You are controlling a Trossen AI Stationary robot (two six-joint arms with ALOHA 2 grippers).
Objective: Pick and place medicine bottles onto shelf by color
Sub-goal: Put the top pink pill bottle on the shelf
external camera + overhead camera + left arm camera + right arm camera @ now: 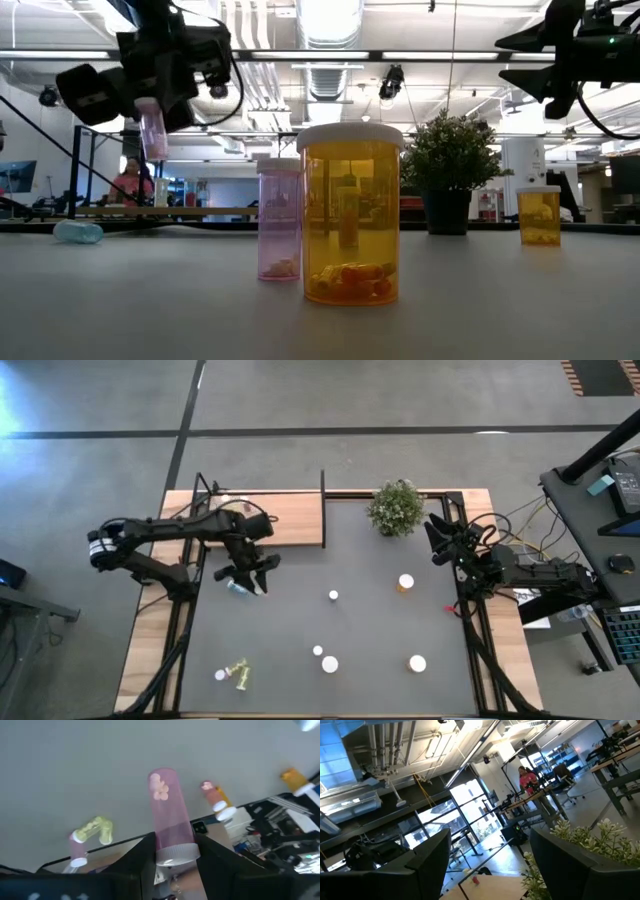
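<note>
1. Currently the left tool is clenched on a pink medicine bottle at its cap end, held clear above the surface, just beside the shelf
2. Judgement: keep the grip firm, carry level over the shelf board, lower before letting go
3. Right tool hovers near the potted plant, fingers spread, nothing held
4. In the way: a bluish bottle lies under the left tool; some other bottles sit close together
</note>
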